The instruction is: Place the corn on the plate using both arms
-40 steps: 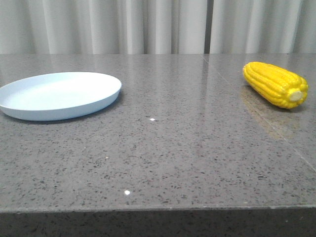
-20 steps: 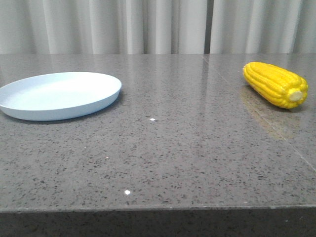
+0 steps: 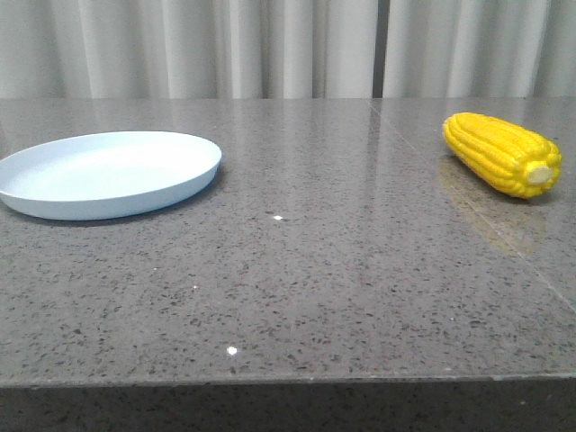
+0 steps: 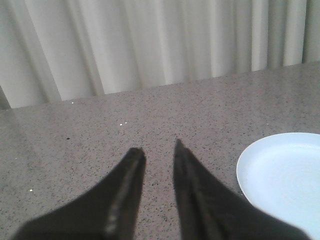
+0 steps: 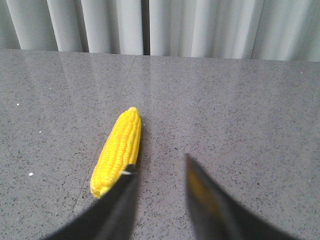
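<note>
On the grey speckled table (image 3: 297, 270), taking the plate (image 3: 108, 173) as my landmark, I see it lying flat at the left side, pale blue and bare. My left gripper (image 4: 159, 152) is held high up, well away from the plate, its two fingers a little apart with nothing between them. Well apart from the plate, far across the table to its right, the corn (image 3: 501, 154) lies on its side, cream stub end turned toward the front camera. My right gripper (image 5: 159, 167) is held high up too, well short of that cob, fingers spread and holding nothing. Pale curtains (image 3: 270, 45) hang behind the table.
</note>
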`<state>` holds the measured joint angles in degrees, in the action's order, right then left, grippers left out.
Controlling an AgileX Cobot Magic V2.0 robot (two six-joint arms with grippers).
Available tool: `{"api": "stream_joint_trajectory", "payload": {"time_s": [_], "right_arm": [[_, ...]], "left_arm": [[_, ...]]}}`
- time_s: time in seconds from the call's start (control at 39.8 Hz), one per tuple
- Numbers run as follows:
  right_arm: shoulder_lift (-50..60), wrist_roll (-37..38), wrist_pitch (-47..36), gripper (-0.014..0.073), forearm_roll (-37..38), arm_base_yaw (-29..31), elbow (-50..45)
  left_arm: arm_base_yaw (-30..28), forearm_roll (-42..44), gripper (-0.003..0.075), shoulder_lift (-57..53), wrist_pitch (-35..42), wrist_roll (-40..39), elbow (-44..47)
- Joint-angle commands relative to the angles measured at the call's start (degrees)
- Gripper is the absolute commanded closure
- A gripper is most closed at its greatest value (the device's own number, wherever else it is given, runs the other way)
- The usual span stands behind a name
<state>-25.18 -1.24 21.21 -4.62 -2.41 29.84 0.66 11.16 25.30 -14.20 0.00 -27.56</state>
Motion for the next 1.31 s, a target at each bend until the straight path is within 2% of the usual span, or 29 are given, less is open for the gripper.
{"api": "stream_joint_trajectory", "payload": {"time_s": [0.0,0.05,0.13,0.28,0.43,0.58,0.78,0.88,1.0,1.1,1.28], "right_arm": [[-0.6,0.0,-5.1,0.0021,0.1,0.1,2.0],[-0.6,0.0,-5.1,-0.0053,0.1,0.1,1.9],[-0.6,0.0,-5.1,-0.0064,0.1,0.1,1.9],[-0.6,0.0,-5.1,-0.0057,0.1,0.1,1.9],[-0.6,0.0,-5.1,-0.0057,0.1,0.1,1.9],[-0.6,0.0,-5.1,-0.0057,0.1,0.1,1.9],[-0.6,0.0,-5.1,-0.0057,0.1,0.1,1.9],[-0.6,0.0,-5.1,-0.0057,0.1,0.1,1.9],[-0.6,0.0,-5.1,-0.0057,0.1,0.1,1.9],[-0.6,0.0,-5.1,-0.0057,0.1,0.1,1.9],[-0.6,0.0,-5.1,-0.0057,0.1,0.1,1.9]], "left_arm": [[-0.2,0.1,0.0213,0.6,4.2,0.0,-2.0],[-0.2,0.1,0.0111,0.6,4.2,0.0,-2.0],[-0.2,0.1,0.006,0.6,4.2,0.0,-2.0],[-0.2,-0.8,0.0062,0.6,4.2,0.0,-1.8],[0.3,-5.5,0.0062,4.0,0.3,0.0,-3.7],[4.0,-5.9,0.0062,14.4,-5.2,0.0,-10.7],[10.9,-6.6,0.0062,31.4,-17.3,0.0,-22.5],[11.4,-9.5,0.0062,39.5,-22.9,0.0,-29.0],[11.4,-11.8,0.0062,47.8,-25.7,0.0,-34.7],[11.4,-12.0,0.0092,54.5,-27.9,0.0,-38.5],[11.4,-12.1,0.0258,62.2,-31.3,0.0,-43.0]]}}
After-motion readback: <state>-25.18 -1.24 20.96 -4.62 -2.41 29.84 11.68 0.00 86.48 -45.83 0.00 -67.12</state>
